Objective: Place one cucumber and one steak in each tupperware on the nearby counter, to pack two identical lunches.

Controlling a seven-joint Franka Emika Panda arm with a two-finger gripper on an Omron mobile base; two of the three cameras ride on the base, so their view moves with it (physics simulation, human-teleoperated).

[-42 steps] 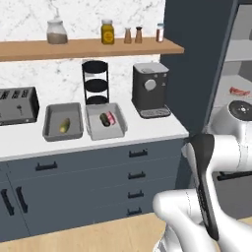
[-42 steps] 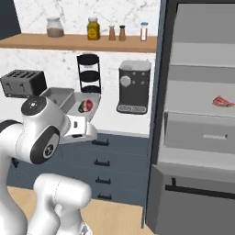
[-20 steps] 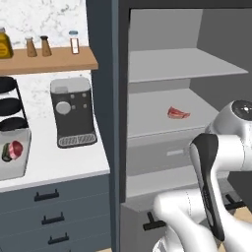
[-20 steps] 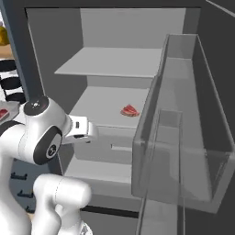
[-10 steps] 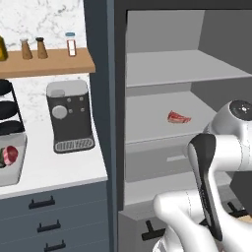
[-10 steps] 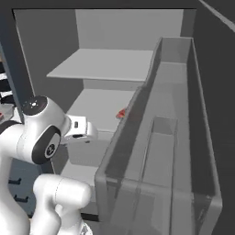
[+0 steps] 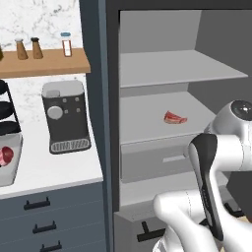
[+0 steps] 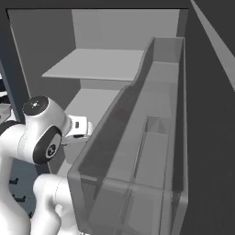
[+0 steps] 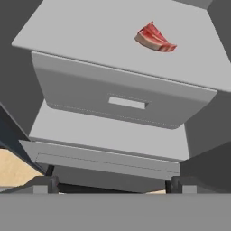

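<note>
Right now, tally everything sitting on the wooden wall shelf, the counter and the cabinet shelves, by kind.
Shakers on the wooden shelf: 3
Coffee machine on the counter: 1
Steaks: 2, one in the cabinet, one in the tupperware at
Total of these: 6

Both base views and hand view face the open cabinet [image 7: 162,123].

tupperware [image 7: 9,165] cut by left edge, shelf jars [image 7: 27,48] too small — contents unclear
</note>
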